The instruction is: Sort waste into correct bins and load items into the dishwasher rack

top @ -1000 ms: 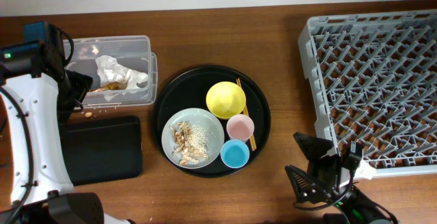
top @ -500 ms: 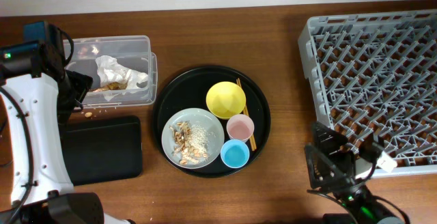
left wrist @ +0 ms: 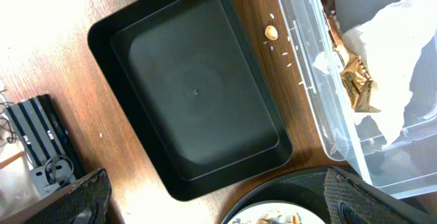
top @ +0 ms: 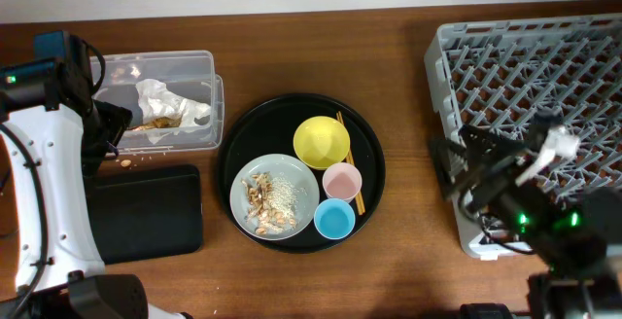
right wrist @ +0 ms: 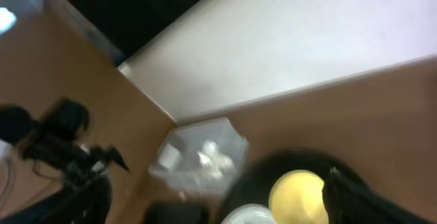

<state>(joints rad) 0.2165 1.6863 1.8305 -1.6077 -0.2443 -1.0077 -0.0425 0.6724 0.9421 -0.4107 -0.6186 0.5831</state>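
The crumpled wrapper [top: 173, 100] lay in the clear tub [top: 199, 61] at the far left, with tan bits beside it. One loose scrap [left wrist: 272, 32] sat on the table between the tub and the flat black tray [top: 146, 212] just nearer. The left gripper [left wrist: 218, 200] hung over these two, spread wide and empty. More food scraps [top: 260, 202] covered the grey plate [top: 301, 178] on the round black tray [top: 243, 139], among the yellow bowl [top: 322, 141], pink cup [top: 341, 180], blue cup [top: 333, 219] and chopsticks [top: 342, 124]. The right gripper [top: 457, 171], spread and empty, hovered at the dishwasher rack [top: 544, 66]'s left edge, right of the dishes.
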